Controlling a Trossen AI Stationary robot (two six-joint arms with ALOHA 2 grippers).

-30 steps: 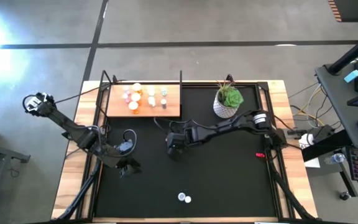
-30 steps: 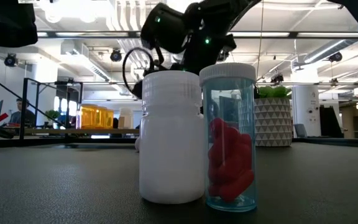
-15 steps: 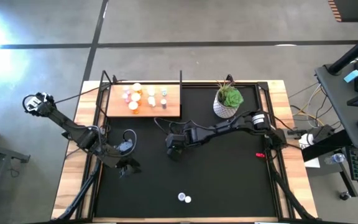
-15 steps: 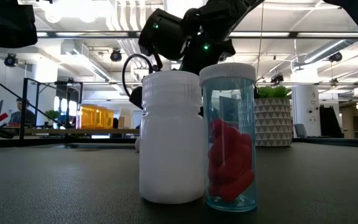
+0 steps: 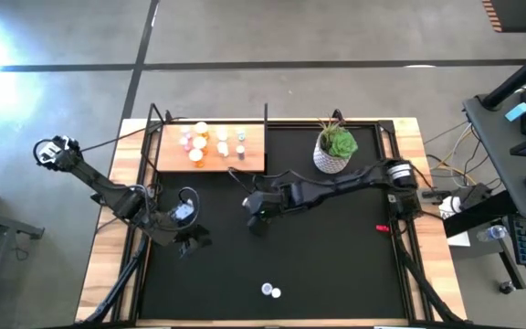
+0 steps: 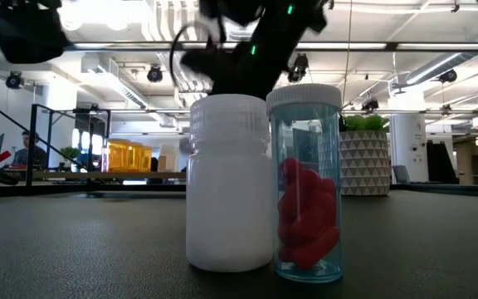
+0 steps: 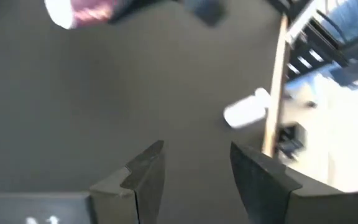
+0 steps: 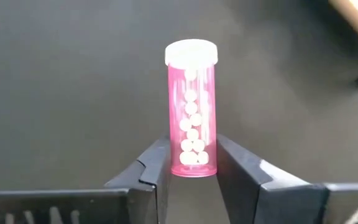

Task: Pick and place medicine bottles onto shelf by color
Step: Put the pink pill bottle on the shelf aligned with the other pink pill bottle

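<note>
The right pincer (image 8: 192, 169) pinches a translucent pink cylindrical medicine bottle (image 8: 191, 112) with a smooth white cap and round white pills, just in front of the flat light-wood shelf (image 5: 211, 147). The left pincer (image 7: 194, 168), fingers spread, hangs over the matte black mat (image 5: 336, 247) in front of that shelf.

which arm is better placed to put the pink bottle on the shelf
Right. The right gripper is shut on the pink bottle, near the shelf; the left gripper is open and empty.
</note>
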